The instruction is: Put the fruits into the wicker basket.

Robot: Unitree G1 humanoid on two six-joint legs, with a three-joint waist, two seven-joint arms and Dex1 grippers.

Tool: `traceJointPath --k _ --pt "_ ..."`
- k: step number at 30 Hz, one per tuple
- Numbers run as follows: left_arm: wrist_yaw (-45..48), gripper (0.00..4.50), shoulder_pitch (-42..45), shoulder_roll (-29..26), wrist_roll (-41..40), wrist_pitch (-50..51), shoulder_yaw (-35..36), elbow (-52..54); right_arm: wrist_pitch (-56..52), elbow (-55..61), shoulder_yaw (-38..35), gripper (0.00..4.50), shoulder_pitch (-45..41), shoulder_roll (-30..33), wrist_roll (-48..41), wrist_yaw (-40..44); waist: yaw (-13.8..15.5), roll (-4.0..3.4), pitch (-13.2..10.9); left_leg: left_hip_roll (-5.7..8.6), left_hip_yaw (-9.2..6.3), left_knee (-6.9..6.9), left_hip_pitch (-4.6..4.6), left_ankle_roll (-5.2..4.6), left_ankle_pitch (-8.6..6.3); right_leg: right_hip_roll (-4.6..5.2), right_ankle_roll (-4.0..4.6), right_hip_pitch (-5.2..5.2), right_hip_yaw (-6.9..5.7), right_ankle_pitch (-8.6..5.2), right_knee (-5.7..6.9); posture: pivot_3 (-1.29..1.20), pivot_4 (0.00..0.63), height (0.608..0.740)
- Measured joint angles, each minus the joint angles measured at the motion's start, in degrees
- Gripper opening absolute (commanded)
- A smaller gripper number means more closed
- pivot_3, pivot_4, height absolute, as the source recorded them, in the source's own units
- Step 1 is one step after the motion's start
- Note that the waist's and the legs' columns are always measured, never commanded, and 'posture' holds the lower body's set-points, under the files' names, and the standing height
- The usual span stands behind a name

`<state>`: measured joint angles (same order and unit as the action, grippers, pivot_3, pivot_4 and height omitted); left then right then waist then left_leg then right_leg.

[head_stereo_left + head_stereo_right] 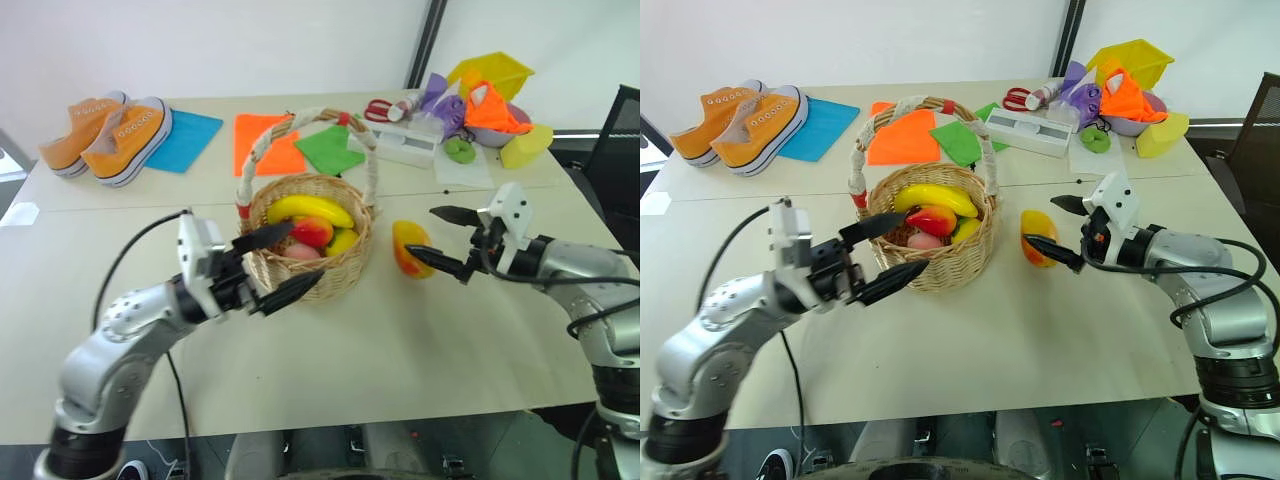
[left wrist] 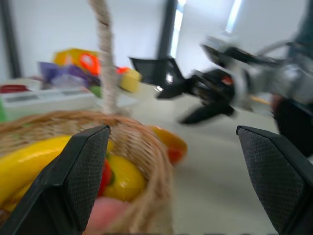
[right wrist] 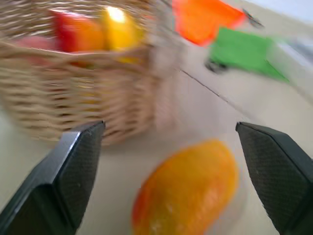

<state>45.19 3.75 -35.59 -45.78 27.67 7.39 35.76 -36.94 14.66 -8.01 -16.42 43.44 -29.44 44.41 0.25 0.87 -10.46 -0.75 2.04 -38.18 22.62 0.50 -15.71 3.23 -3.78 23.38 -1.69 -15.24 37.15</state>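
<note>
The wicker basket point(image 1: 345, 262) stands mid-table and holds a banana point(image 1: 308, 208), a small red-orange fruit point(image 1: 313, 232) and other toy fruits. The yellow-to-red mango point(image 1: 405, 243) lies on the table just right of the basket. My left gripper point(image 1: 302, 254) is open and empty at the basket's near-left rim, its upper finger over the rim. My right gripper point(image 1: 421, 231) is open beside the mango, its lower finger in front of the fruit. In the right wrist view the mango point(image 3: 188, 188) lies ahead between the two fingers point(image 3: 73, 171), with the basket point(image 3: 73, 98) behind it.
At the back of the table are orange sneakers point(image 1: 110, 135), a blue cloth point(image 1: 188, 140), an orange cloth point(image 1: 262, 145) and a green cloth point(image 1: 330, 150). At the back right stand a white box point(image 1: 410, 140), red scissors point(image 1: 380, 108), a yellow plastic bin point(image 1: 492, 72) and a yellow block point(image 1: 527, 146).
</note>
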Motion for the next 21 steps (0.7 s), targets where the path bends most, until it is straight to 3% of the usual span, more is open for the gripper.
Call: traceJointPath --k 2,7,21 --pt "5.4 4.42 -2.3 -5.2 -1.2 -0.1 3.6 -0.2 -4.4 1.6 0.3 4.50 0.5 -0.3 -0.2 -3.0 0.1 -0.05 0.0 -0.01 0.00 0.02 0.00 0.00 0.00 0.00 0.14 0.02 0.00 -0.08 0.00 0.00 0.150 0.740" --pt "11.5 4.42 -4.7 -9.1 -1.0 -2.2 7.7 -2.2 -9.6 3.8 2.2 4.50 -1.4 -2.6 2.0 -10.7 0.3 -0.05 0.0 0.04 0.03 0.02 0.02 0.00 0.00 0.05 0.16 0.00 0.01 -0.09 -0.06 0.00 0.150 0.740" --pt "11.1 4.42 -5.2 -6.5 1.5 -5.7 6.8 -2.5 -16.5 0.9 5.5 4.50 -2.2 -8.6 7.2 -19.9 0.3 -0.03 0.0 0.01 0.03 0.03 0.05 -0.01 -0.01 0.03 0.13 0.03 0.00 -0.08 -0.05 0.00 0.150 0.740"
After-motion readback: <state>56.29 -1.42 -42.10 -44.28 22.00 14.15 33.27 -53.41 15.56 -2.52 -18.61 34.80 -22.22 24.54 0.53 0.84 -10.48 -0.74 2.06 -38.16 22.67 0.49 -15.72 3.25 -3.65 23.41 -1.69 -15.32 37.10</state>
